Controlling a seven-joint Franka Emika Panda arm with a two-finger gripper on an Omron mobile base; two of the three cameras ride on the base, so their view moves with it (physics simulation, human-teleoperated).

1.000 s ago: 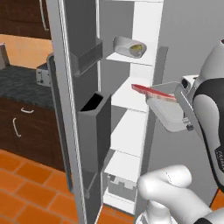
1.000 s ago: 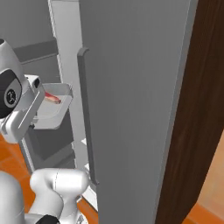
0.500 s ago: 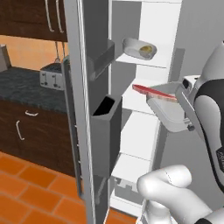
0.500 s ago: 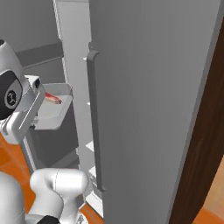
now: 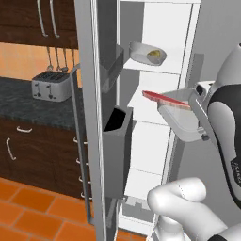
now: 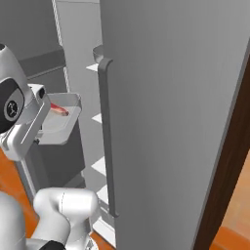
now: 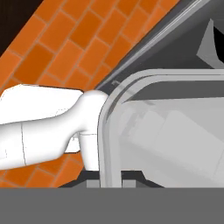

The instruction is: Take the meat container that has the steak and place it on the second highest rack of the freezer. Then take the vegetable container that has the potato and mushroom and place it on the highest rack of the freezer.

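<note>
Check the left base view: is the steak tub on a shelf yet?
No: the tub with the steak hangs in the gripper before the freezer.

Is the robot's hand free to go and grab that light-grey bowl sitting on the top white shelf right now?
Probably not yet. The hand is shut on the grey rectangular tub with the red steak, held in front of the freezer's shelves. The light-grey bowl on the top shelf looks unobstructed, but the tub must be set down first.
</note>
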